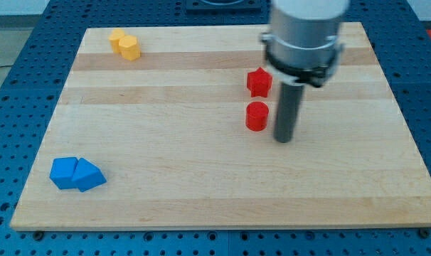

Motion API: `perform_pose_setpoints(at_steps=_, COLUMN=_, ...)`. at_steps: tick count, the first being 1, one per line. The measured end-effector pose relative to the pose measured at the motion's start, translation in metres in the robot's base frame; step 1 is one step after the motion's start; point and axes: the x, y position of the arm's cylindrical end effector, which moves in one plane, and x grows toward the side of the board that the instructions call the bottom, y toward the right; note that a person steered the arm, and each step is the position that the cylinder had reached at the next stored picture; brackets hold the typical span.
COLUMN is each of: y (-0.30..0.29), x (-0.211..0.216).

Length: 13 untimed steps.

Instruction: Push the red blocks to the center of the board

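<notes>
The arm's end is a broad, light grey cylinder with a smooth, slightly shiny skin. Below it sits a black collar ring with small lugs jutting out at its sides. From the collar comes a straight, dark grey round rod, plain and unmarked, ending at my tip (284, 140).

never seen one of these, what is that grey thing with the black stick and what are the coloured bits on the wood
The grey thing is the end of a robot arm. It carries no gripper, only a dark rod whose lower end, my tip, slides over the wooden board to push blocks; nothing is held. There is one camera view, and its mounting is not on record. My tip sits just right of the red cylinder; a red star-shaped block lies above it. Two yellow blocks sit top left, two blue blocks bottom left.
</notes>
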Motion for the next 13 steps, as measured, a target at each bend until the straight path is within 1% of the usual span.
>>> perform_pose_setpoints(at_steps=1, y=-0.013, x=-0.027)
perform_pose_setpoints(at_steps=2, y=-0.057, x=-0.028)
perform_pose_setpoints(at_steps=3, y=-0.138, x=-0.024)
perform_pose_setpoints(at_steps=4, y=-0.151, x=-0.025)
perform_pose_setpoints(at_steps=5, y=-0.037, x=-0.035)
perform_pose_setpoints(at_steps=6, y=0.005, x=-0.086)
perform_pose_setpoints(at_steps=7, y=-0.012, x=-0.124)
perform_pose_setpoints(at_steps=8, y=-0.036, x=-0.132)
perform_pose_setpoints(at_steps=9, y=-0.097, x=-0.096)
perform_pose_setpoints(at_steps=10, y=-0.122, x=-0.094)
perform_pose_setpoints(at_steps=12, y=-0.122, x=-0.094)
perform_pose_setpoints(at_steps=13, y=-0.087, x=-0.082)
